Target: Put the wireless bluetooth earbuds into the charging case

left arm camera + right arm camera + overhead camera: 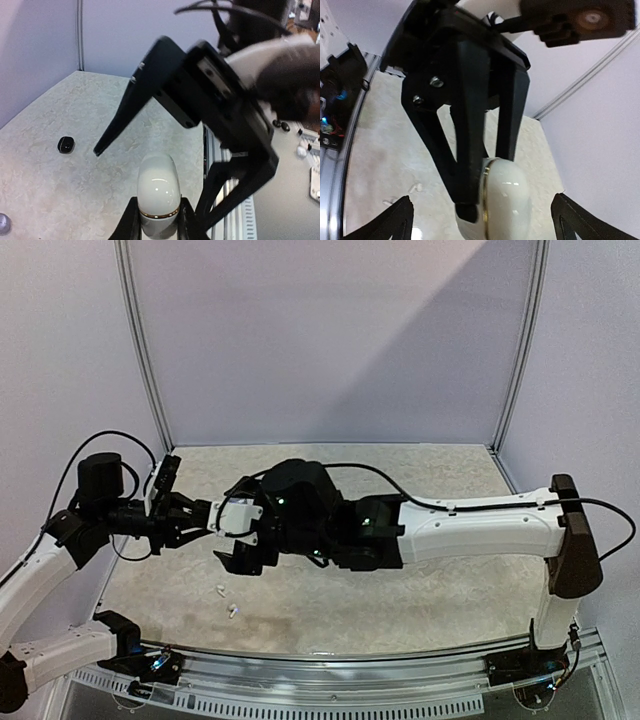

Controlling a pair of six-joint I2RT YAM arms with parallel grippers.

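The task is barely begun. The left hand (212,519) is clenched on the white charging case (159,197), held in the air with its lid seemingly shut. The right hand (240,528) is released, jaws wide either side of it. White earbuds (220,590) lie on the worktop (400,610) at 6 o'clock of the case, and a black charging case lies apart; no earbud is inserted.

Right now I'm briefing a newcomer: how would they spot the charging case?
Look above the left half of the table. Clamped in the left gripper is the charging case: a glossy white pebble with a gold band, far bigger than the tiny white earbuds on the tabletop.
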